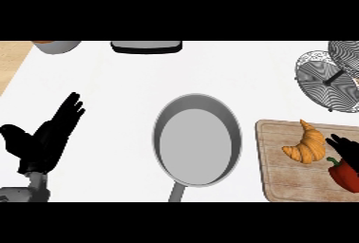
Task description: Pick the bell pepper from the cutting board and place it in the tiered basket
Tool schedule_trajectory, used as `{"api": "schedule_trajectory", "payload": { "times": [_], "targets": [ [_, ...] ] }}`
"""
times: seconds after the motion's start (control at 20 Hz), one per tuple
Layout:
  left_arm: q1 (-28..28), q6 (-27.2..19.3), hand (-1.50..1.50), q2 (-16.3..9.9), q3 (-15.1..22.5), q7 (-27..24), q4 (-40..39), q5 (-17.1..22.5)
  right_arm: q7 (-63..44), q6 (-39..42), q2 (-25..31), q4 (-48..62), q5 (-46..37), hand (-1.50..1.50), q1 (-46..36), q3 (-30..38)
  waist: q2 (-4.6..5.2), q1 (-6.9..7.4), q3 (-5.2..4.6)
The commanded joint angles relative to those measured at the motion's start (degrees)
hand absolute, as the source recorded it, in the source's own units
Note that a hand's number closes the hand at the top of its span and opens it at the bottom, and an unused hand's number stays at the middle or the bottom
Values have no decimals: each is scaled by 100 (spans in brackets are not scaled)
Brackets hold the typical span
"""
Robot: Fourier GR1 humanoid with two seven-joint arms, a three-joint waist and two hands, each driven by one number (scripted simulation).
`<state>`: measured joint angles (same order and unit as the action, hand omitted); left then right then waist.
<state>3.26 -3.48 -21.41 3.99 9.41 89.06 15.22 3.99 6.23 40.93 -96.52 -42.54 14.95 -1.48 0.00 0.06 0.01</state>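
A red bell pepper (345,176) with a green stem lies at the right edge of the wooden cutting board (294,182). My right hand (346,148) shows only as black fingers at the view's right edge, just above and touching the pepper; the rest of the hand is out of view. A croissant (306,145) lies on the board to the left of those fingers. The wire tiered basket (331,78) stands at the far right, behind the board. My left hand (43,135) rests open at the lower left, fingers up.
A grey frying pan (198,140) sits in the middle of the white counter, its handle toward the lower edge. At the far edge are a grey bowl (56,46) and a dark tray-like object (146,46). A wooden surface (13,59) borders the counter's far left.
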Motion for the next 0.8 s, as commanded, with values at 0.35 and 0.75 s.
{"api": "schedule_trajectory", "payload": {
  "times": [0.35, 0.75],
  "targets": [
    [57, -15, 0, 333, -104, 440, 237, -335, 335, 408, -73, 610, -634, -150, -443, 375, -5, -7, -3],
    [-177, 401, 0, 317, -338, 73, 122, -292, 1331, -274, -229, 1910, -1517, 150, -603, -11, 2, 19, 1]
  ]
}}
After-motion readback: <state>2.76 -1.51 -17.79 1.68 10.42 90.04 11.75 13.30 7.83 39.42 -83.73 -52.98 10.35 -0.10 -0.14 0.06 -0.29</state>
